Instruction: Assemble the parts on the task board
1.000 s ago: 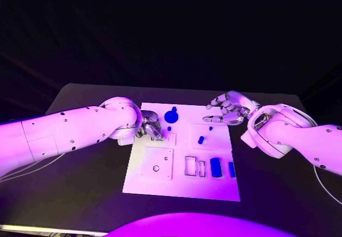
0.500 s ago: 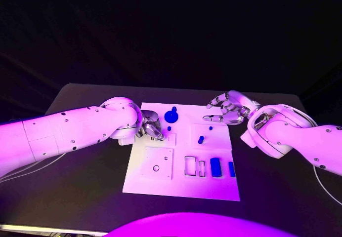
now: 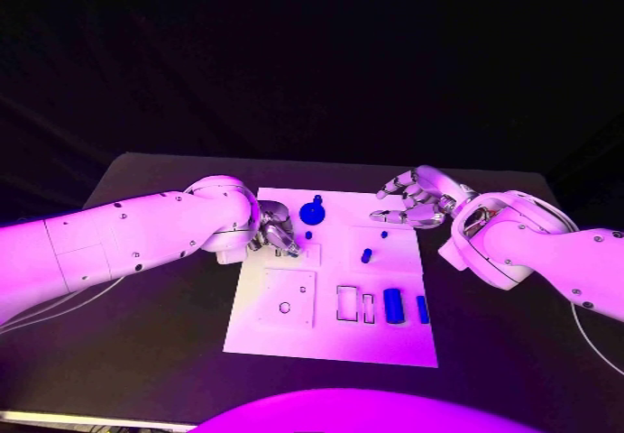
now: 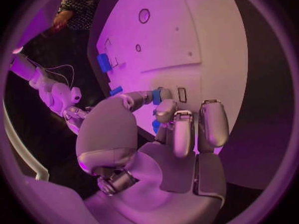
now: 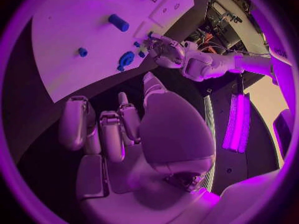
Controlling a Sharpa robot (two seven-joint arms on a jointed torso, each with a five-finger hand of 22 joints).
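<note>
The white task board (image 3: 332,338) lies mid-table. My left hand (image 3: 273,230) hangs over its far-left part. In the left wrist view its thumb and a finger pinch a small blue part (image 4: 157,95) just beside a narrow slot (image 4: 182,94). A second small blue peg (image 3: 308,234) stands close by the fingers. Farther back is a round blue part (image 3: 312,213), and a short blue piece (image 3: 367,255) sits mid-board. Two blue blocks (image 3: 393,305) lie beside open slots (image 3: 347,303). My right hand (image 3: 414,203) hovers at the board's far right corner, fingers apart and holding nothing.
A square plate with a round hole (image 3: 285,307) sits on the board's near-left area. Black table (image 3: 156,343) surrounds the board on all sides. In the right wrist view the left hand (image 5: 165,52) sits beyond the round blue part (image 5: 126,59).
</note>
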